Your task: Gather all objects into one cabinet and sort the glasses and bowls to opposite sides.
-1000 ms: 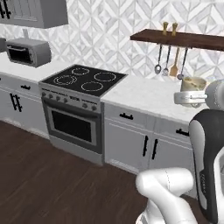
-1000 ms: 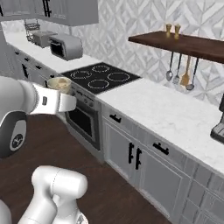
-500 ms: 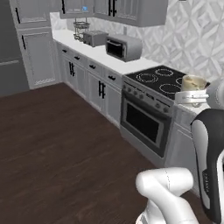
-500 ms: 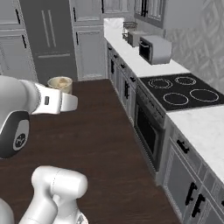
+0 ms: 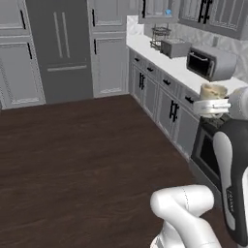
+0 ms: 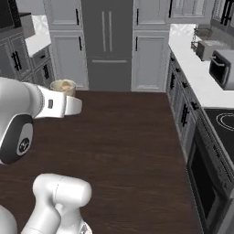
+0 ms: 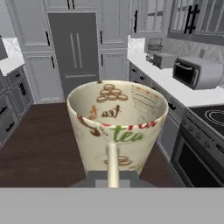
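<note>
Your jaws [image 7: 113, 175] are pinched on the cream cup [image 7: 117, 127], which sits upright just beyond them with only its handle between them, carried high above the dark wood floor [image 6: 132, 137]. Beyond the jaws you face the tall grey fridge [image 7: 74, 48]; the surface [image 7: 175, 87] with the microwave [image 7: 197, 72] runs along to their right.

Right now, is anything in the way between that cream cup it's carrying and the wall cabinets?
Nothing visible. The claw is shut on the cup, held upright over bare wood floor. The wall cabinets hang above the counter, with open air between.
</note>
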Robot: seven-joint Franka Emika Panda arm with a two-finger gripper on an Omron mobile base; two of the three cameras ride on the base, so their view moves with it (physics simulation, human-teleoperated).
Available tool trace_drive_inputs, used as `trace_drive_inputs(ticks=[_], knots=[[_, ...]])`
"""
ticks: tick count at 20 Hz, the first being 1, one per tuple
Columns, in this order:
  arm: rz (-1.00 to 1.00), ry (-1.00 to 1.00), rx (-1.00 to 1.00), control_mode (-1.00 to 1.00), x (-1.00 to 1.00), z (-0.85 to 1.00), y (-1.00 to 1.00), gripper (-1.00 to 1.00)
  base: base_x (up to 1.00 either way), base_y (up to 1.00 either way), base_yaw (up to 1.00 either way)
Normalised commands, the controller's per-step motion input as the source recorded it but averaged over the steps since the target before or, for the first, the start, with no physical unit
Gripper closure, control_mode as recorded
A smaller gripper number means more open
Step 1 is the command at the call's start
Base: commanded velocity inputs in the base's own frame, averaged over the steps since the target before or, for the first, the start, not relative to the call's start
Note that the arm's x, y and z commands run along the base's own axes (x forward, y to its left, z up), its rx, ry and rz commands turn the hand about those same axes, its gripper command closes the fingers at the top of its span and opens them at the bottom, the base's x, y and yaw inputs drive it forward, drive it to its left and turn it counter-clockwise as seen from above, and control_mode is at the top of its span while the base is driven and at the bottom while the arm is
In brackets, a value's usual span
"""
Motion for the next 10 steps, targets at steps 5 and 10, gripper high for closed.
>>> trace_drive_inputs(ticks=[5,10], knots=[[0.00,0.00,0.00,1.00,0.00,0.00,0.00,1.00,1.00,0.48,0.09],[0.00,0.00,0.00,1.00,0.00,0.00,0.00,1.00,1.00,0.55,0.08]])
